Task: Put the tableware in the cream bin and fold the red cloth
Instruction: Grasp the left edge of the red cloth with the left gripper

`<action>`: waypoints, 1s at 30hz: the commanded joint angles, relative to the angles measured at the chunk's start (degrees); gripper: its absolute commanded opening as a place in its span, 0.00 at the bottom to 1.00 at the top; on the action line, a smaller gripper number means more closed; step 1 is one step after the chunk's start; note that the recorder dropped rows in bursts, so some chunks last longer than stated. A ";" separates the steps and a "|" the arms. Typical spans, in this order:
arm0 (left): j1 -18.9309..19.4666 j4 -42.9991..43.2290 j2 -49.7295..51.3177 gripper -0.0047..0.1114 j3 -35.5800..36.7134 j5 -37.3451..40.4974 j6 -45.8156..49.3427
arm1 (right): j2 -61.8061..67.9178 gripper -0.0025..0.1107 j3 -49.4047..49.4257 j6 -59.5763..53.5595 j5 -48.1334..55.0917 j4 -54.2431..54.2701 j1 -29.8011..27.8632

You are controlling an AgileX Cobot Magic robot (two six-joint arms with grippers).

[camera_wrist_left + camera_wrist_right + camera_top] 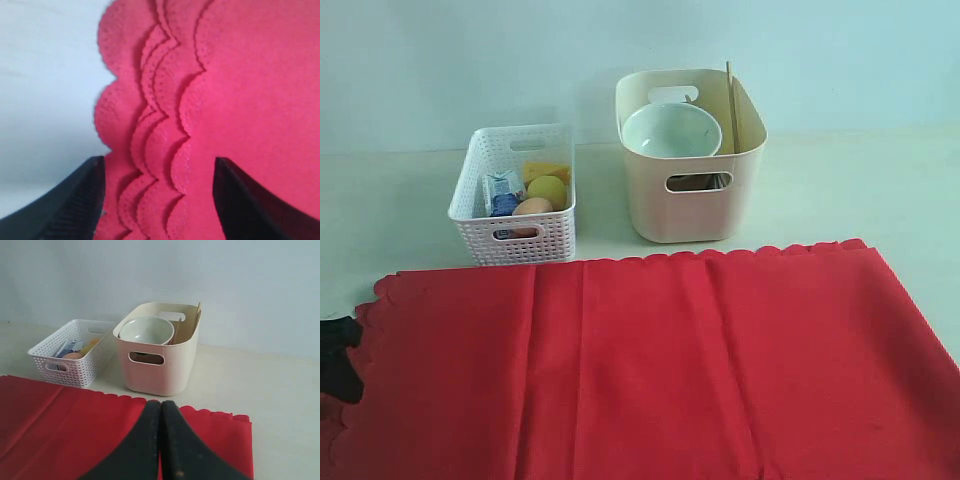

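1. Exterior view: the red cloth (pixel 670 370) lies spread over the near part of the table. Its scalloped edge meets the left gripper (pixel 338 358), a dark shape at the frame's border whose fingers cannot be read here. Well beyond it stands the cream bin (pixel 692 205), holding a pale green bowl (pixel 670 130) and upright chopsticks (pixel 730 95). A white lattice basket (pixel 515 225) stands beside the bin.
2. Left wrist view: the two black fingers (pixel 70 205) stand wide apart and grip nothing. Several stacked scalloped layers of the cloth run between them. Bare table (pixel 45 75) shows past the outer side of one finger.
3. Right wrist view: the right gripper (pixel 161 405) has its fingers pressed together with nothing between them. The cloth lies beneath them and on both sides. The bin, with the bowl inside, stands straight ahead of the fingertips, well apart.
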 commanded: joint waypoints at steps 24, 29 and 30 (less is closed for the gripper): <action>0.19 -19.21 4.76 0.56 -1.42 4.92 20.73 | -4.42 0.02 0.45 0.00 -0.28 -0.10 -0.03; 0.19 -24.14 4.66 0.36 -2.99 10.27 26.58 | -4.42 0.02 0.45 0.00 -0.28 -0.10 -0.03; 0.19 -24.30 4.65 0.30 -3.44 11.46 26.96 | -4.42 0.02 0.45 0.00 -0.28 -0.10 -0.03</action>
